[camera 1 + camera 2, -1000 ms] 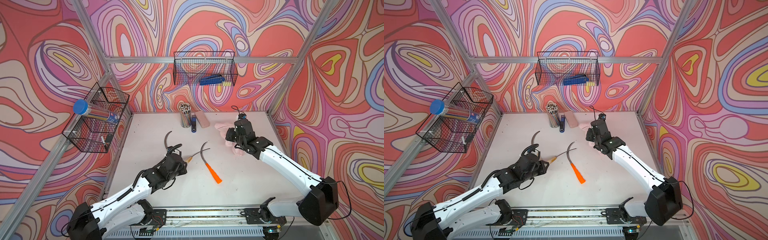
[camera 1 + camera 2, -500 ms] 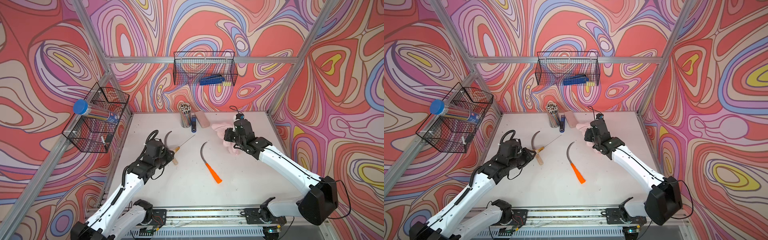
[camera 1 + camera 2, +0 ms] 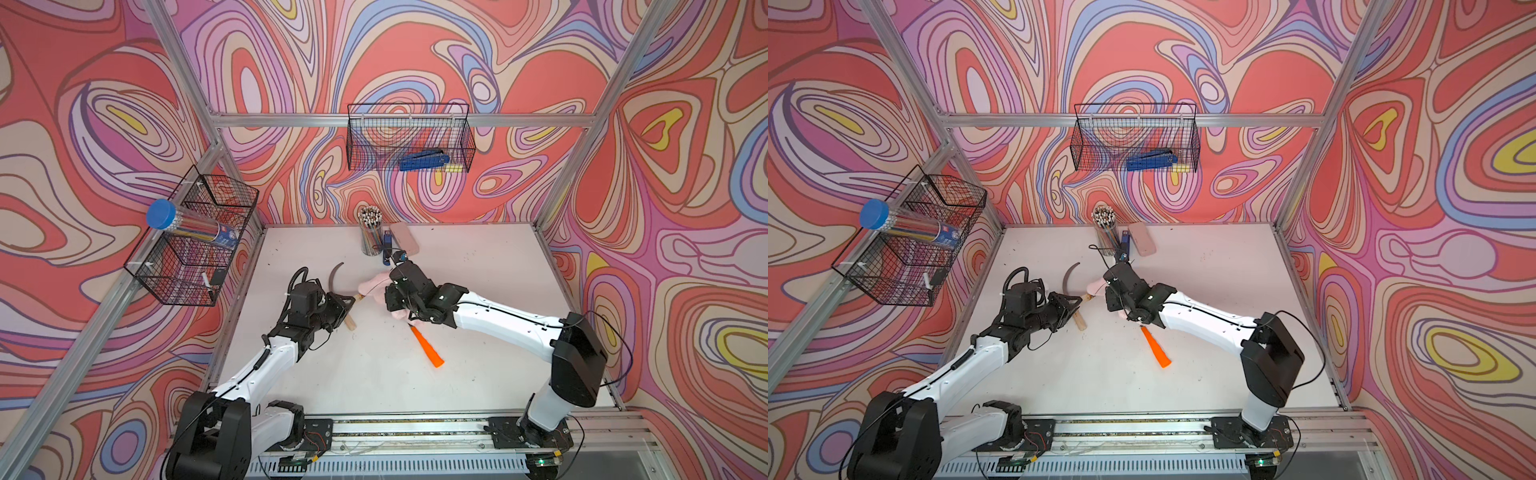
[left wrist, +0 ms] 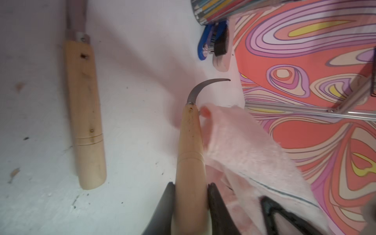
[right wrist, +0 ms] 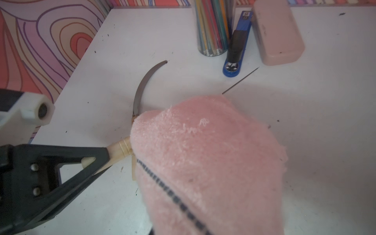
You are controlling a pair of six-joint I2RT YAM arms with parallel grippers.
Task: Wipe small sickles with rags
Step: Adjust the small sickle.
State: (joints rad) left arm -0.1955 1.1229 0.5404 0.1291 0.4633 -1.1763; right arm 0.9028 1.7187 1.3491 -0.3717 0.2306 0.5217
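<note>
White bench (image 3: 478, 266): left jaws clamp 1 wooden-handled sickle (image 4: 190, 142) by its handle end, long axis aimed at the right jaws, which pinch the pink rag (image 5: 203, 152) lying against its handle-blade joint; the blade juts beyond.

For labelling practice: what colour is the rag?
Pale pink rag, clearest in the right wrist view.

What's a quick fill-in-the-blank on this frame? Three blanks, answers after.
1. The left end effector is shut on one sickle by its ____ handle.
2. The right end effector grips a fuzzy rag coloured ____.
3. The loose sickle partly under the right arm has an ____ handle.
Missing: wooden; pink; orange.
</note>
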